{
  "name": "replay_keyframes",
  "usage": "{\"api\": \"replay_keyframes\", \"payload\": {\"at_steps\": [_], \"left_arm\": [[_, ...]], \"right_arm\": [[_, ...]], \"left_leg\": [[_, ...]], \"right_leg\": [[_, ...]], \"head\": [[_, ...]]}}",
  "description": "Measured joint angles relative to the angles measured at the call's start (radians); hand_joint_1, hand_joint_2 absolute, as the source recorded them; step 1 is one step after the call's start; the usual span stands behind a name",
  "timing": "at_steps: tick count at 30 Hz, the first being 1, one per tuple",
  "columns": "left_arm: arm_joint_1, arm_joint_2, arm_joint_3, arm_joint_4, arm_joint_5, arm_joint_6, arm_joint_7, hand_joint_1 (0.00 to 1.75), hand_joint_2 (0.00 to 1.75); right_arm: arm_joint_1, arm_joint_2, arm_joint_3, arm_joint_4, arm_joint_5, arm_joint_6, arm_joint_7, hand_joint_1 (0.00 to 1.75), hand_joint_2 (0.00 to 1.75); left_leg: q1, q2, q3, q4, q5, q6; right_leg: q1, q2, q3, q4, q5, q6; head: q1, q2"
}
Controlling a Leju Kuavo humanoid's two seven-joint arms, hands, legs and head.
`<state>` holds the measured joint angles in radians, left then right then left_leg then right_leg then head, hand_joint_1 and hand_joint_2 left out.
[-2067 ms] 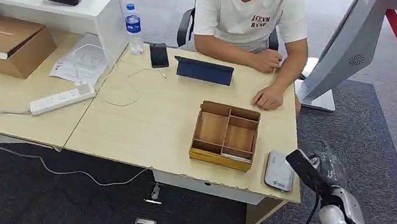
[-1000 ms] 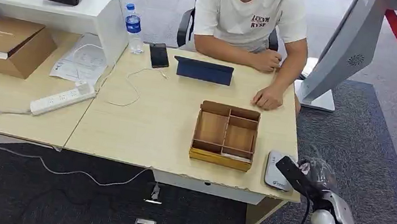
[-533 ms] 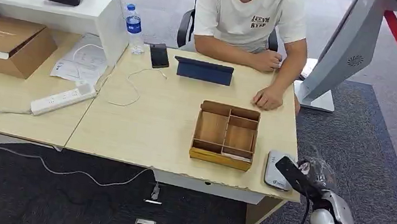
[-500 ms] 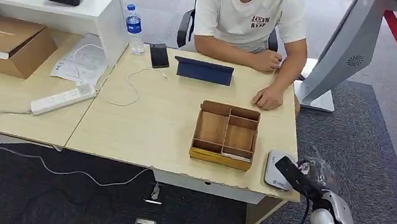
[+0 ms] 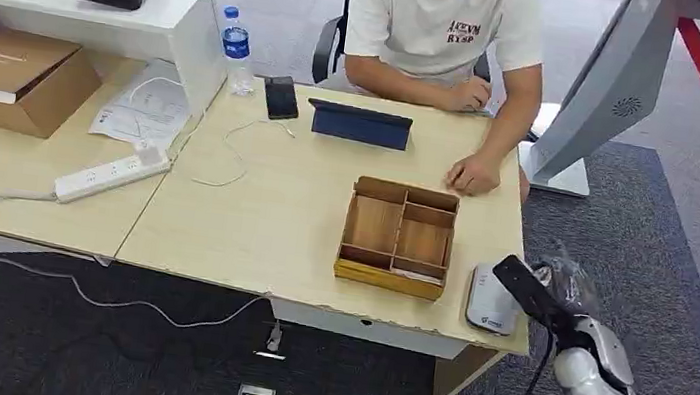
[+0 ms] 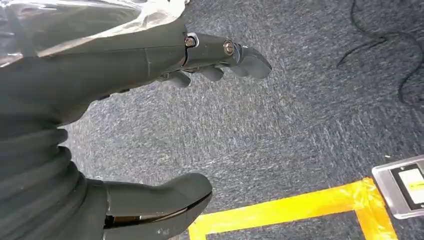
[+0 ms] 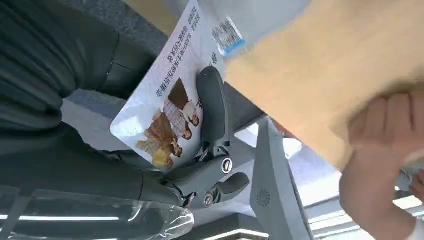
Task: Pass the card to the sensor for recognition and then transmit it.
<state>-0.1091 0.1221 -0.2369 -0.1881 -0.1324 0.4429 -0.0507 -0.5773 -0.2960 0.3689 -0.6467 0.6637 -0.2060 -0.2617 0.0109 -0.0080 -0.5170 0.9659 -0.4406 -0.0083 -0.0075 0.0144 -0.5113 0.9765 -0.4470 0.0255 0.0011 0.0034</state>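
Note:
My right hand (image 5: 563, 302) hovers at the table's front right corner and holds a card (image 5: 521, 285), its end over the grey sensor pad (image 5: 490, 300) lying on the table. In the right wrist view the card (image 7: 170, 97) shows a printed picture and text, pinched by my right hand (image 7: 200, 150) between thumb and a finger. My left hand (image 6: 125, 125) hangs over dark carpet with fingers spread and nothing in it.
A wooden divided tray (image 5: 397, 239) stands left of the sensor. A person (image 5: 442, 28) sits at the far side, one hand (image 5: 472, 174) resting on the table. A tablet (image 5: 359, 125), phone (image 5: 280, 97), bottle (image 5: 234, 48) and power strip (image 5: 110, 175) lie farther back. A grey stand (image 5: 595, 97) rises at the right.
My right hand lowered the card over the sensor, held it there, and has now lifted it slightly up and back. The person leaned back a little.

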Motion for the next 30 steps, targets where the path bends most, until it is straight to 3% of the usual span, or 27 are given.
{"api": "replay_keyframes", "payload": {"at_steps": [7,16,23,30], "left_arm": [[0.001,0.0,0.0,0.0,-0.01,0.003,-0.013,0.0,1.75],[0.001,-0.007,0.0,0.0,-0.024,0.002,-0.01,0.0,1.75],[-0.002,-0.008,0.0,0.0,-0.048,-0.016,0.001,0.0,1.75],[-0.014,-0.007,-0.001,0.0,-0.057,-0.029,0.012,0.0,1.75]], "right_arm": [[-0.108,-0.053,-0.042,-0.151,-0.039,0.064,0.053,1.75,1.75],[-0.246,-0.084,-0.06,-0.205,0.007,0.078,0.017,1.75,1.75],[-0.403,-0.035,-0.022,-0.083,0.095,0.12,-0.038,1.75,1.75],[-0.541,0.038,0.033,0.068,0.147,0.151,-0.019,1.75,1.75]], "left_leg": [[0.0,0.0,-0.002,0.0,0.001,0.0],[0.0,0.0,-0.005,0.0,0.003,0.001],[0.0,0.0,-0.009,0.0,0.005,0.0],[0.0,-0.002,-0.012,0.0,0.007,0.0]], "right_leg": [[0.0,0.0,-0.002,0.0,0.001,0.0],[0.0,0.0,-0.004,0.0,0.002,0.0],[0.0,0.0,-0.01,0.002,0.005,0.0],[0.0,-0.001,-0.012,0.002,0.005,0.0]], "head": [[0.0,0.0],[0.0,0.0],[0.0,0.0],[0.0,0.0]]}}
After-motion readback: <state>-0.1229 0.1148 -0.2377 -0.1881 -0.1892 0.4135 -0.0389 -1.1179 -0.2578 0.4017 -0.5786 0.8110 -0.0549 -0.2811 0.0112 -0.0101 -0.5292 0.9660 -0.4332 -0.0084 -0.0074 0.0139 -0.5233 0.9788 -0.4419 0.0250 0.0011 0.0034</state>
